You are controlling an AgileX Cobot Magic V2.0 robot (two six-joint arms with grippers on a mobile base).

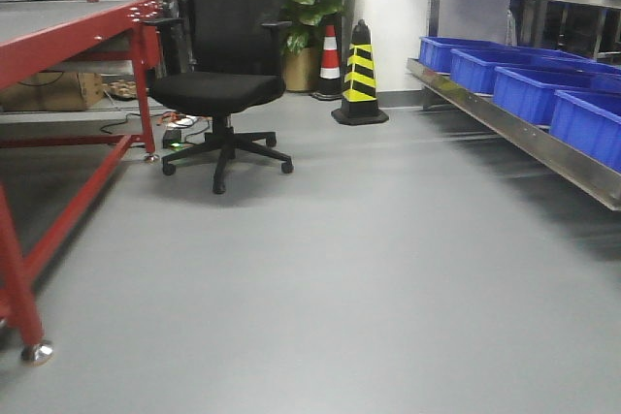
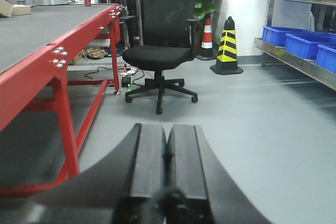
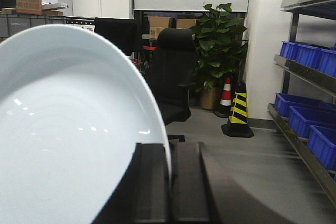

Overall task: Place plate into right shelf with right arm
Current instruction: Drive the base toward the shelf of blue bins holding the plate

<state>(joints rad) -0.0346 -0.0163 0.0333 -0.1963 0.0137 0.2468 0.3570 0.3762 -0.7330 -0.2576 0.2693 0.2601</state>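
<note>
My right gripper (image 3: 170, 150) is shut on the rim of the white plate (image 3: 63, 129), which stands on edge and fills the left half of the right wrist view. The right shelf, a steel rack with blue bins, runs along the right side in the front view (image 1: 524, 133), the left wrist view (image 2: 294, 59) and the right wrist view (image 3: 307, 72), some way off from the plate. My left gripper (image 2: 167, 135) is shut and empty, held above the grey floor. Neither gripper shows in the front view.
A red-framed table (image 1: 68, 36) stands at the left. A black office chair (image 1: 225, 84) is ahead, with a yellow-black cone (image 1: 360, 79), an orange cone (image 1: 330, 60) and a potted plant (image 3: 218, 45) behind it. Blue bins (image 1: 543, 94) fill the rack's lower level.
</note>
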